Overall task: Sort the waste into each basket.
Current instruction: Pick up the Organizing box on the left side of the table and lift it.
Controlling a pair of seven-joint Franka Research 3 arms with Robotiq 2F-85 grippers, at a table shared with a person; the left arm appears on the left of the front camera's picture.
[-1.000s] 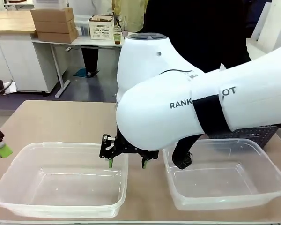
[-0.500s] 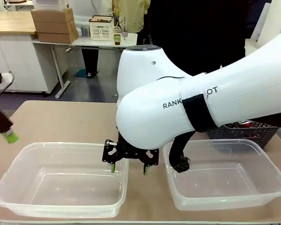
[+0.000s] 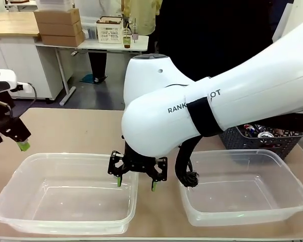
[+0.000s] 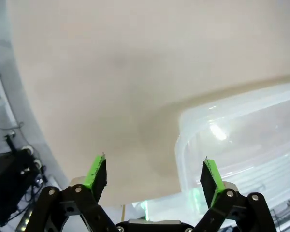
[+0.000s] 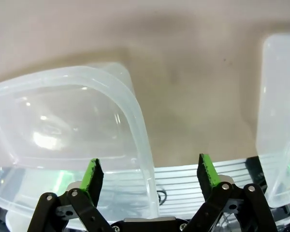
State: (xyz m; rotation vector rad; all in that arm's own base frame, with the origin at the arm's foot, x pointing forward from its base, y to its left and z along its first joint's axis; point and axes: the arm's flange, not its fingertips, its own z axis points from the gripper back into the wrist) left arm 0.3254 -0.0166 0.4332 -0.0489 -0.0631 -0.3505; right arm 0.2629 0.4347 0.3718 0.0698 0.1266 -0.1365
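Since both clear tubs lie bare inside, the sorting looks to be at its very start: nothing has yet been dropped into either one. The left tub (image 3: 65, 157) and the right tub (image 3: 272, 154) sit side by side at the near edge of the bench (image 3: 65, 126), close but apart, with a strip of bench between them. The waste that can be made out is a few cans (image 3: 257, 131), red and silver, lying in the grey basket (image 3: 272, 143) just behind the right tub. How many there are I cannot tell, since the right arm (image 3: 217, 116) covers much of that basket.

The right pincer (image 3: 137, 182) hangs low over the left tub's right rim, released, with nothing between its jaws. In its wrist view one pad is over the tub's inside and the other past the rim. The left pincer (image 4: 154, 175) is out at the left side of the bench, above it and just beside the left tub's corner, likewise released and empty.

By my judgement everything is left to do: each can must be fetched from the basket, carried over and let go in its proper tub. Which tub takes which kind the pictures do not settle.
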